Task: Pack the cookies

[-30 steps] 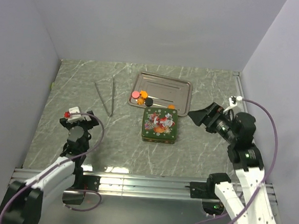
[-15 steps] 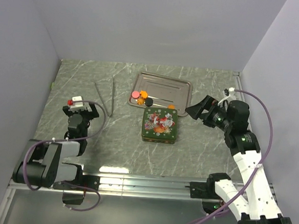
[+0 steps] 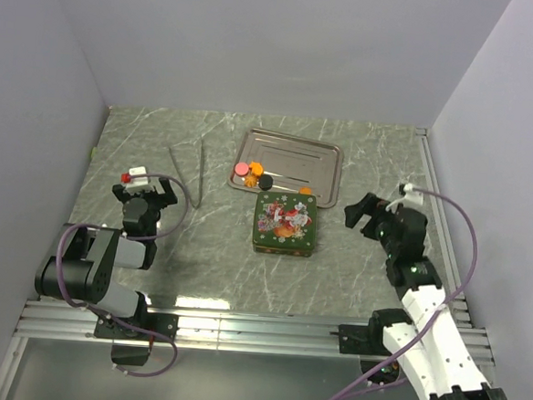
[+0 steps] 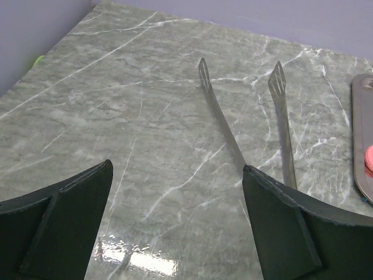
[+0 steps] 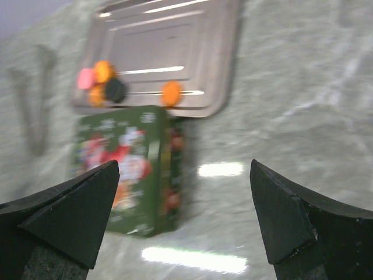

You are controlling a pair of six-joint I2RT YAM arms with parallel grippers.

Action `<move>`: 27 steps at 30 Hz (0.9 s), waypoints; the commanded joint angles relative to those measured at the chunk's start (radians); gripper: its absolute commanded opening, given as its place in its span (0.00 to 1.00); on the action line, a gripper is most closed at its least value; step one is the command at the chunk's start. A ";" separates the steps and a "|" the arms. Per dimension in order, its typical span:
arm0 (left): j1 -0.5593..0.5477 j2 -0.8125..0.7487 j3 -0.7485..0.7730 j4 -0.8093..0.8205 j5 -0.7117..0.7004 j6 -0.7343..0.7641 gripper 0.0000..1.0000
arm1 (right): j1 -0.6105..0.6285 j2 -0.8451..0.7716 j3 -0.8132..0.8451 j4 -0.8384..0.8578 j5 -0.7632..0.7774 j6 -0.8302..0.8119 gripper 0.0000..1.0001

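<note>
Several cookies point(image 3: 252, 173) lie in a cluster at the near left corner of a steel tray point(image 3: 293, 151): pink-red, orange and black ones. One more orange cookie point(image 3: 305, 191) lies at the tray's near right edge. They also show in the right wrist view point(image 5: 105, 84). A closed green Christmas tin point(image 3: 286, 223) stands just in front of the tray and shows in the right wrist view point(image 5: 131, 169). My left gripper point(image 3: 142, 198) is open and empty at the left. My right gripper point(image 3: 364, 211) is open and empty, to the right of the tin.
Metal tongs point(image 3: 188, 169) lie left of the tray, ahead of my left gripper; they also show in the left wrist view point(image 4: 250, 122). Walls close the table at the left, back and right. A rail runs along the near edge.
The right arm has pulled back slightly toward its base. The right gripper came down and nearer, the left moved a little away from me. Tin, tray and cookies have not moved.
</note>
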 commanded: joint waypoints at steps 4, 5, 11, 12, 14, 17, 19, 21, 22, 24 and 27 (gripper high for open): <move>0.004 0.000 0.022 0.037 -0.011 -0.018 0.99 | 0.005 -0.158 -0.288 0.484 0.287 -0.193 1.00; 0.004 -0.002 0.022 0.038 -0.009 -0.017 1.00 | 0.005 -0.164 -0.354 0.589 0.313 -0.224 1.00; 0.004 -0.002 0.022 0.035 -0.009 -0.018 0.99 | -0.053 -0.020 -0.484 0.840 0.355 -0.252 1.00; 0.004 -0.002 0.023 0.032 -0.009 -0.018 0.99 | -0.058 0.044 -0.488 0.892 0.356 -0.255 1.00; 0.004 -0.002 0.023 0.035 -0.009 -0.018 0.99 | -0.064 0.127 -0.425 0.897 0.416 -0.237 1.00; 0.004 -0.002 0.023 0.034 -0.009 -0.018 0.99 | -0.102 0.291 -0.361 0.996 0.355 -0.192 1.00; 0.004 -0.002 0.023 0.037 -0.009 -0.018 0.99 | -0.107 0.383 -0.347 1.073 0.324 -0.186 1.00; 0.004 -0.002 0.023 0.034 -0.009 -0.018 0.99 | -0.112 0.458 -0.284 1.069 0.274 -0.250 1.00; 0.004 0.000 0.023 0.038 -0.009 -0.017 0.99 | -0.113 0.486 -0.270 1.075 0.261 -0.268 1.00; 0.004 -0.003 0.023 0.037 -0.008 -0.018 1.00 | -0.121 0.553 -0.310 1.224 0.212 -0.295 1.00; 0.004 -0.002 0.023 0.032 -0.009 -0.018 0.99 | -0.121 0.583 -0.353 1.344 0.103 -0.347 1.00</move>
